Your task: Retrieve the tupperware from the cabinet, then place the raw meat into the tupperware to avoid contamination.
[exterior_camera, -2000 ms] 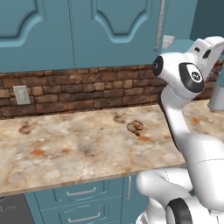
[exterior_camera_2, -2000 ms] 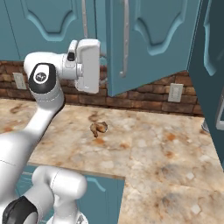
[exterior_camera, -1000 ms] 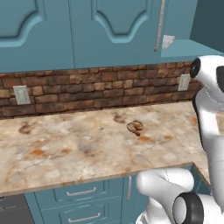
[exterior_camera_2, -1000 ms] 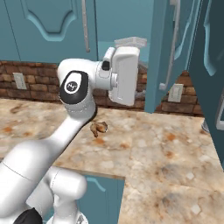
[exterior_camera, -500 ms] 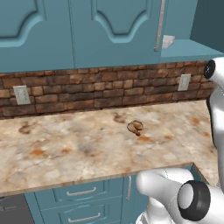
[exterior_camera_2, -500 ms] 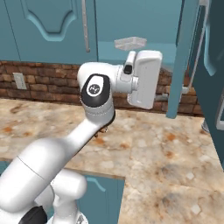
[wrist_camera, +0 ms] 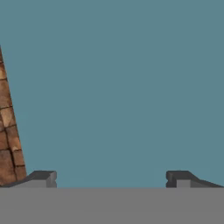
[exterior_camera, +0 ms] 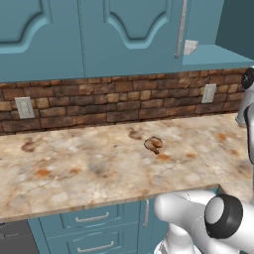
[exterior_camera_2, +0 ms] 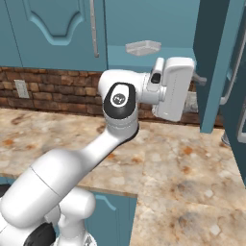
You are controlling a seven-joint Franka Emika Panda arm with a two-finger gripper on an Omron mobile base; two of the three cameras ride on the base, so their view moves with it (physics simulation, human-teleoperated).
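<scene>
The tupperware [exterior_camera_2: 142, 47], a shallow translucent container, sits on the lower shelf of the open cabinet [exterior_camera_2: 211, 62]; the left base view shows the tupperware [exterior_camera: 191, 47] on the open cabinet's shelf at the top right. On the marble counter lies the raw meat [exterior_camera: 153, 144], a small brown curled lump; my arm hides it in the right base view. My gripper [exterior_camera_2: 199, 81] hangs below and right of the tupperware, close to the swung-out door. In the hand view the gripper [wrist_camera: 111, 177] is open and empty, facing a flat teal surface.
A brick backsplash [exterior_camera: 99, 104] with two wall outlets [exterior_camera: 23, 106] [exterior_camera: 209, 93] runs behind the counter [exterior_camera: 74, 168]. Teal drawers [exterior_camera: 92, 218] sit below its front edge. The open door juts out over the counter's right end in the right base view.
My arm has swung to the right, leaving the left base view. The cabinet door has swung further open, uncovering the shelf with the tupperware. The gripper stayed open.
</scene>
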